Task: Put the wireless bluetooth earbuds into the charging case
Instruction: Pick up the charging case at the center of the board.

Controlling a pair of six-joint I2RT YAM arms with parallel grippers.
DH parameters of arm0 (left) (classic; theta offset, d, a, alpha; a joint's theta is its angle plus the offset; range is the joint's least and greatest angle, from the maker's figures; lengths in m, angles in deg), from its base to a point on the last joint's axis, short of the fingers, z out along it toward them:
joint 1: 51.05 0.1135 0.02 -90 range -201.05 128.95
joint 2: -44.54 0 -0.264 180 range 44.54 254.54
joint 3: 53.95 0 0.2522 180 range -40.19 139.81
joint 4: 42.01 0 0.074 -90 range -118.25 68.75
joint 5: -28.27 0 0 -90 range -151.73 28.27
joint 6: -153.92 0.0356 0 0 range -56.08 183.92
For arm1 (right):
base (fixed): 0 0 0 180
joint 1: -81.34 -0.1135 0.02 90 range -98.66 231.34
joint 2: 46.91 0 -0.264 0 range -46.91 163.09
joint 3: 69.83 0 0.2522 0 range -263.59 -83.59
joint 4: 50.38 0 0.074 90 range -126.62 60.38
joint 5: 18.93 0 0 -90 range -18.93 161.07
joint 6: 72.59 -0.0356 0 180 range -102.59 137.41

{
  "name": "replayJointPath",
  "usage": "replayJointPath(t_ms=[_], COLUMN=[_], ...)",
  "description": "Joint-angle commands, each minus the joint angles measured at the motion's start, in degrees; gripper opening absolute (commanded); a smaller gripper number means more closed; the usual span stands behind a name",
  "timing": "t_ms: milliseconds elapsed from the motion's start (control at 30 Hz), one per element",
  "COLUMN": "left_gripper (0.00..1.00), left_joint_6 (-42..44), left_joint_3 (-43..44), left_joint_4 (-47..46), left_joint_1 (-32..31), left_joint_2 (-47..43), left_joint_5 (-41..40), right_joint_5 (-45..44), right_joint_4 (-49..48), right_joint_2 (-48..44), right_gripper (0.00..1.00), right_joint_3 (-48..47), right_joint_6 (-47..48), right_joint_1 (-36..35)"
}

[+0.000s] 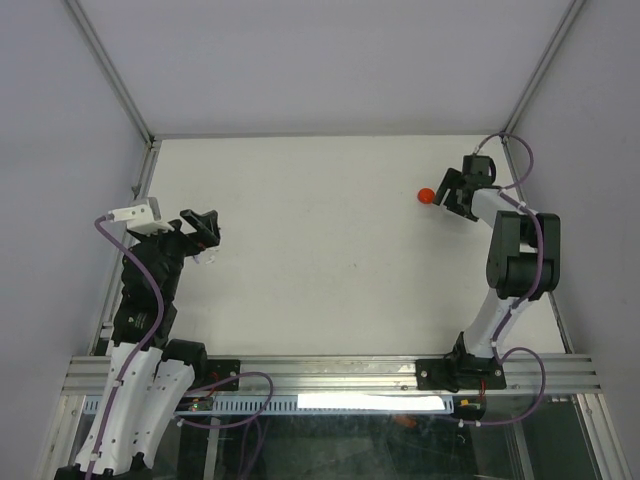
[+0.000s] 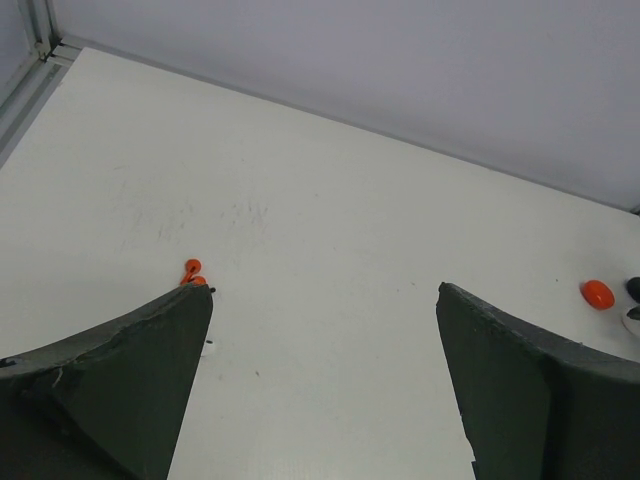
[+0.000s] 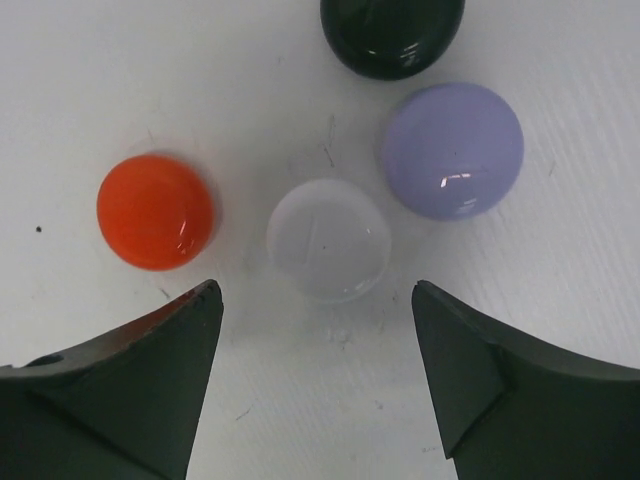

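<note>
White table surface (image 1: 320, 250): matte, with faint grey scuff marks (image 2: 190, 215) on it. A small orange piece (image 2: 192, 270) lies in the left part of the surface; what it is cannot be told. Grey walls (image 1: 320, 60) close off the far, left and right edges. Aluminium frame posts (image 1: 110, 70) rise from both far corners. An aluminium rail (image 1: 330, 372) runs along the near edge.

Charging cases clustered on the table (image 1: 320, 240) far right, before right claw (image 3: 316, 295); left claw (image 2: 325, 292) well apart.

My left arm (image 1: 145, 290) is folded back, and my left gripper (image 2: 325, 288) has its jaws spread wide. My right arm (image 1: 520, 255) stretches far forward, with my right gripper (image 3: 315, 285) pointing down, jaws apart.
</note>
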Motion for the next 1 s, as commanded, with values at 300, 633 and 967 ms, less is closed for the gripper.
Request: replayJointPath(t_ms=[300,633,967], left_gripper=[0.99,0.99,0.99], left_joint_6=[0.29,-0.14,-6.02], left_joint_3=[0.46,0.5,2.14], left_joint_4=[-2.64,-3.08,-3.01], left_joint_1=[1.5,1.89,1.92], left_joint_2=[0.9,3.83,10.08], left_joint_5=[2.39,9.85,23.45], right_joint_5=[-2.19,-1.6,-0.03], right_joint_4=[2.56,4.14,4.68], right_joint_2=[7.88,8.22,-5.24], right_gripper=[0.73,0.54,0.49], right_joint_3=[-8.07,-8.31,-0.12], right_joint_6=[4.89,6.52,4.18], right_joint_1=[0.49,-0.12,-6.12])
